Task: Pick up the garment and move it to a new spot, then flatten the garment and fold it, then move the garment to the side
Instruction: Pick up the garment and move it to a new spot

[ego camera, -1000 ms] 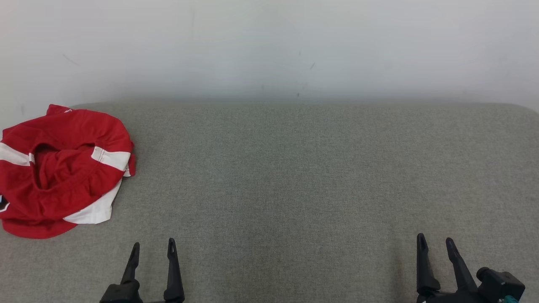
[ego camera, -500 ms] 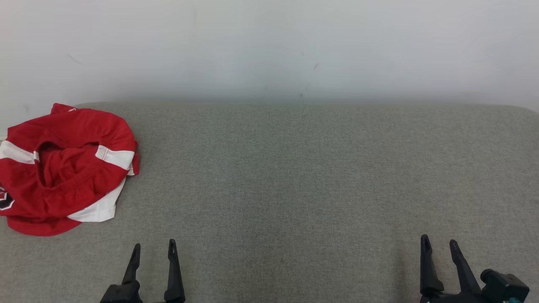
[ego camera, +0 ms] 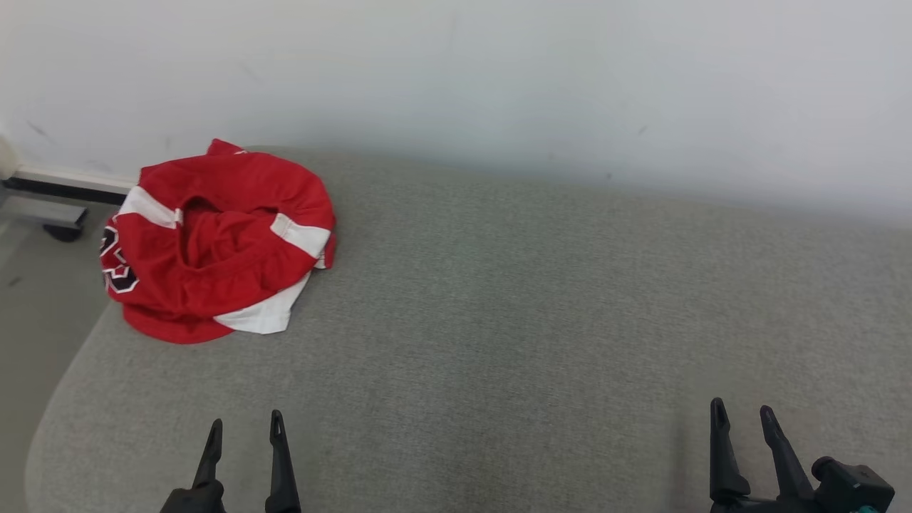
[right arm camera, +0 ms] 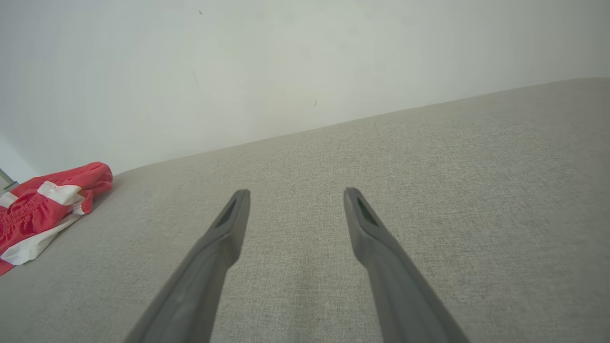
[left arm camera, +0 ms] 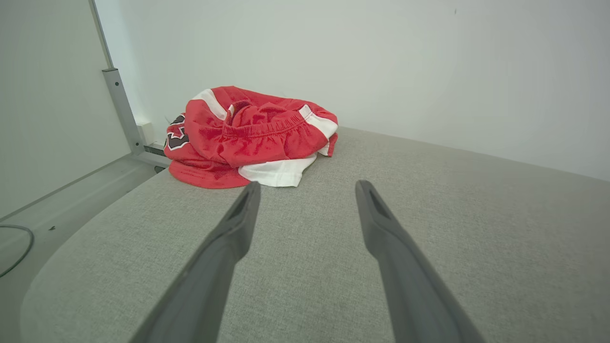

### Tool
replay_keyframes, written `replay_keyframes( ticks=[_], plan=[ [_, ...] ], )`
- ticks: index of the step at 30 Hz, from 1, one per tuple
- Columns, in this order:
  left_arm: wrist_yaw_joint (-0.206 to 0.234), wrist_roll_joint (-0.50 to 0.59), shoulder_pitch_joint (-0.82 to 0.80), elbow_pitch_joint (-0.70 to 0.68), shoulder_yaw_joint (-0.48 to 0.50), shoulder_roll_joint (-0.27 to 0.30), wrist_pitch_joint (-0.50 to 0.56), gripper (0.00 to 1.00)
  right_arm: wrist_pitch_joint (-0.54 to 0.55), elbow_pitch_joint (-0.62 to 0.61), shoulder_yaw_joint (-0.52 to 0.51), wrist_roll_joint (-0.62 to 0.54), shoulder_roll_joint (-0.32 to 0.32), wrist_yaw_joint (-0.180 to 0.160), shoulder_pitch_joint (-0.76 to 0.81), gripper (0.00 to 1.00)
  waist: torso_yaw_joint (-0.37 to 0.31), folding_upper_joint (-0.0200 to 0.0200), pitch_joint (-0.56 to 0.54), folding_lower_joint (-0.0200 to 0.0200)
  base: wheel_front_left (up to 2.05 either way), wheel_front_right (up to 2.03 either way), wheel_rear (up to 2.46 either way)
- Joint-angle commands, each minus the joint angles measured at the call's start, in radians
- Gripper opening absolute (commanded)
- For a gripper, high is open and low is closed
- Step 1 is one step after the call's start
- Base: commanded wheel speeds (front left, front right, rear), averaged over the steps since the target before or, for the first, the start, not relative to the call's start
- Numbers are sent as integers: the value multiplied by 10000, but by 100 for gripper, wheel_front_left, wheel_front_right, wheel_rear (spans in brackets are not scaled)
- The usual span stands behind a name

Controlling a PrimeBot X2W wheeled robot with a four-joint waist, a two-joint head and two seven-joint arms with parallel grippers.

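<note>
The garment (ego camera: 217, 239) is a crumpled red piece with white stripes and a dark print, bunched near the far left corner of the grey fabric table (ego camera: 513, 313). In the left wrist view the garment (left arm camera: 248, 136) lies ahead of my open fingers, slightly to their left. My left gripper (ego camera: 244, 426) is open near the front edge, well short of the garment, nothing between its fingers. My right gripper (ego camera: 741, 415) is open at the lower right, far from it. The right wrist view shows the garment (right arm camera: 43, 205) at its far left edge.
A white wall (ego camera: 499, 78) runs along the table's far edge. Beyond the table's rounded left end are the floor (ego camera: 35, 299) and a low metal rail (ego camera: 50, 187) with a caster. A metal post (left arm camera: 121, 112) rises by the wall.
The head camera has turned left, so the garment and table edge sit further right in the picture. Both grippers stay open and keep their places near the bottom edge.
</note>
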Motion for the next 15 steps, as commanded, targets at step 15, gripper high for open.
replay_keyframes(
  ticks=[15],
  plan=[
    [-54, 165, 252, 73, 223, 34, -33, 100, -9, -270, 232, -1212, -20, -17, 255, 100, 2742, -1, -375, 0, 0, 0, 0]
  ],
)
